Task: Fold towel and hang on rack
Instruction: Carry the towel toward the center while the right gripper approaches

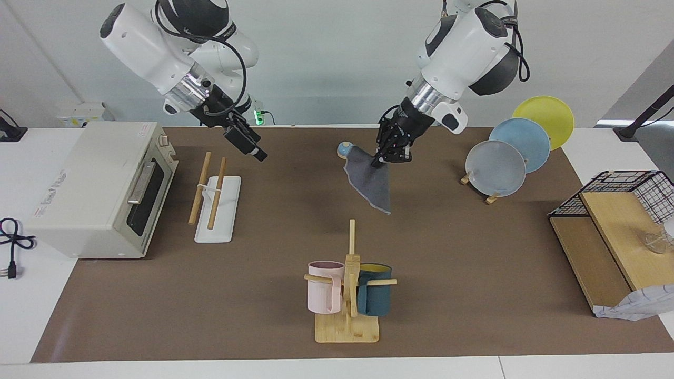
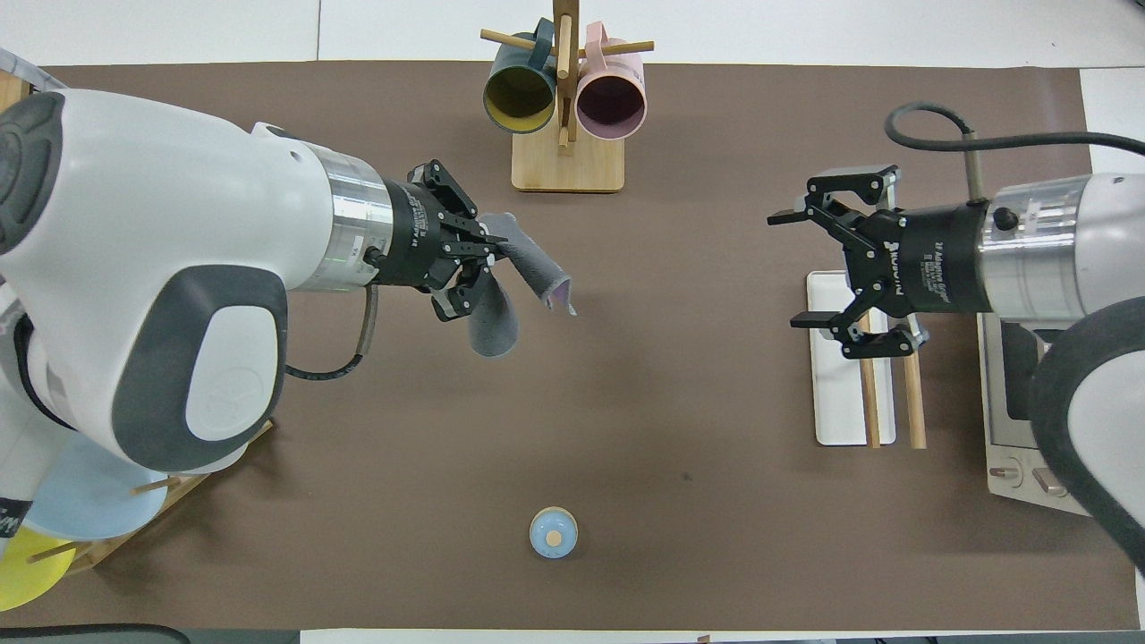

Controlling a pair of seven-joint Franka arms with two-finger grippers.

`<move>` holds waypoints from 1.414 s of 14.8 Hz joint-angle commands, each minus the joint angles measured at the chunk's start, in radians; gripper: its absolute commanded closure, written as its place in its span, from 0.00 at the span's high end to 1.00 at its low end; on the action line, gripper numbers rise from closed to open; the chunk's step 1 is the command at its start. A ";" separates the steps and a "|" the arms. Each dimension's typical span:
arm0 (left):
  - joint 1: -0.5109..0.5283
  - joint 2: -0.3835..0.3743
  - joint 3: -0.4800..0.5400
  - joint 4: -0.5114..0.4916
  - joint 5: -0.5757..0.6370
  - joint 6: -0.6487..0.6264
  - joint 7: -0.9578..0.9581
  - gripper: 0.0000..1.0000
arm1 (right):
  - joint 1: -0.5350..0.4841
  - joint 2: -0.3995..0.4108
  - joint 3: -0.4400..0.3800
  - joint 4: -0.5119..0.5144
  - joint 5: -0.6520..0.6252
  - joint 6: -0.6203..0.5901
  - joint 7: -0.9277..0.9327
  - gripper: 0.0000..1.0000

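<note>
My left gripper is shut on the towel, which hangs from it in the air over the middle of the mat, dark grey face outward. In the overhead view the left gripper holds the towel bunched, with a purple edge showing. The rack has a white base and two wooden rods and stands toward the right arm's end, beside the oven. My right gripper is open and empty in the air over the rack; the overhead view shows the right gripper over the rack.
A toaster oven stands at the right arm's end. A wooden mug tree with two mugs stands farther from the robots. A small blue knob lies near the robots. A plate stand and a wire basket are at the left arm's end.
</note>
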 commanded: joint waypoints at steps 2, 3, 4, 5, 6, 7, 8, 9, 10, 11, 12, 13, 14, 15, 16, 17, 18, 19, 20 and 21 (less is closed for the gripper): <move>-0.048 -0.018 -0.010 -0.020 -0.010 0.067 -0.215 0.00 | 0.109 -0.002 -0.001 -0.078 0.076 0.184 0.147 1.00; -0.061 -0.019 -0.010 -0.023 -0.010 0.086 -0.269 0.00 | 0.121 0.014 -0.001 -0.078 0.102 0.192 0.164 1.00; -0.070 -0.019 -0.010 -0.024 -0.008 0.098 -0.313 0.00 | 0.123 0.017 -0.001 -0.078 0.114 0.192 0.173 1.00; -0.081 -0.019 -0.010 -0.024 -0.007 0.107 -0.342 0.00 | 0.124 0.020 -0.001 -0.079 0.116 0.190 0.185 1.00; -0.088 -0.019 -0.010 -0.026 -0.004 0.116 -0.369 0.00 | 0.124 0.023 0.001 -0.079 0.118 0.189 0.194 1.00; -0.096 -0.025 -0.010 -0.032 -0.002 0.124 -0.376 0.00 | 0.124 0.032 0.001 -0.079 0.122 0.186 0.202 1.00; -0.096 -0.030 -0.010 -0.041 -0.002 0.129 -0.380 0.00 | 0.124 0.035 0.001 -0.079 0.151 0.184 0.210 1.00; -0.096 -0.031 -0.010 -0.044 -0.002 0.130 -0.393 0.00 | 0.124 0.041 0.001 -0.079 0.170 0.183 0.210 1.00; -0.096 -0.033 -0.010 -0.047 -0.002 0.130 -0.399 0.00 | 0.124 0.052 0.001 -0.075 0.173 0.184 0.211 1.00; -0.096 -0.033 -0.010 -0.047 -0.002 0.135 -0.406 0.00 | 0.126 0.060 0.002 -0.070 0.182 0.190 0.211 1.00; -0.096 -0.033 -0.009 -0.049 -0.002 0.138 -0.412 0.00 | 0.147 0.066 0.004 -0.070 0.199 0.195 0.211 1.00; -0.096 -0.033 -0.009 -0.050 -0.002 0.141 -0.415 0.00 | 0.158 0.069 0.004 -0.072 0.202 0.196 0.211 1.00; -0.094 -0.033 -0.009 -0.051 -0.002 0.141 -0.415 0.00 | 0.160 0.071 0.004 -0.072 0.202 0.197 0.211 1.00; -0.094 -0.033 -0.009 -0.051 -0.002 0.141 -0.415 0.00 | 0.161 0.072 0.004 -0.072 0.202 0.197 0.211 1.00; -0.093 -0.033 -0.009 -0.052 -0.002 0.141 -0.416 0.00 | 0.163 0.074 0.005 -0.072 0.204 0.201 0.211 1.00; -0.088 -0.033 -0.009 -0.055 -0.002 0.141 -0.424 0.00 | 0.170 0.078 0.007 -0.070 0.202 0.206 0.210 1.00; -0.087 -0.033 -0.009 -0.055 -0.002 0.141 -0.426 0.00 | 0.180 0.084 0.007 -0.064 0.202 0.222 0.210 1.00; -0.085 -0.033 -0.009 -0.055 -0.002 0.141 -0.426 0.00 | 0.181 0.090 0.007 -0.055 0.202 0.232 0.205 1.00; -0.085 -0.033 -0.009 -0.055 -0.002 0.141 -0.429 0.00 | 0.181 0.095 0.007 -0.052 0.202 0.239 0.202 1.00; -0.085 -0.033 -0.009 -0.057 -0.002 0.141 -0.430 0.00 | 0.181 0.107 0.007 -0.046 0.207 0.258 0.202 0.88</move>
